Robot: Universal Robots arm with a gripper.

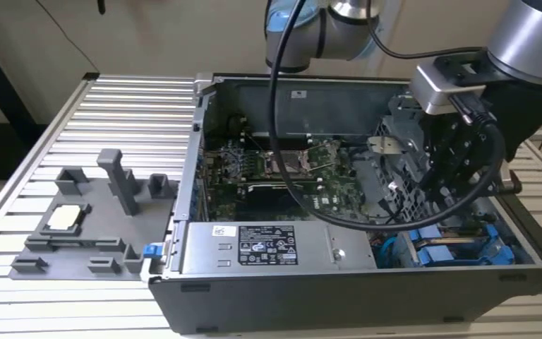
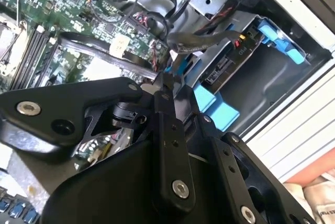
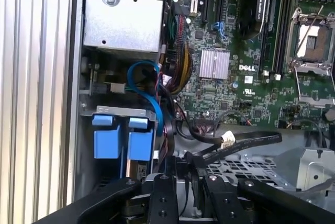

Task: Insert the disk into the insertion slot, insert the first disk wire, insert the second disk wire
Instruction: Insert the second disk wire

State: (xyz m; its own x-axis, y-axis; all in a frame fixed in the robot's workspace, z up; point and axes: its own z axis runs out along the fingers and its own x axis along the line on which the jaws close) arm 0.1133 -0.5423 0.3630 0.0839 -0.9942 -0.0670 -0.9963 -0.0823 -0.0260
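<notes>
My black two-finger gripper (image 2: 168,81) hangs inside the open grey computer case (image 1: 346,296), just beside the grey perforated metal drive cage (image 3: 246,167). My fingers (image 2: 162,130) are pressed together on the end of a flat black disk wire (image 2: 204,40), which runs off across the cage. The flat disk in its bright blue plastic carrier (image 2: 227,67) is seated in the cage's blue-trimmed insertion slot (image 1: 454,251), with its dark connector edge towards me, close beyond my fingertips. The wire's end is near that edge; I cannot tell whether it touches. The green motherboard (image 3: 230,77) lies beside the cage. The labelled grey power-supply box (image 1: 271,247) stands just beside the cage's slot end.
</notes>
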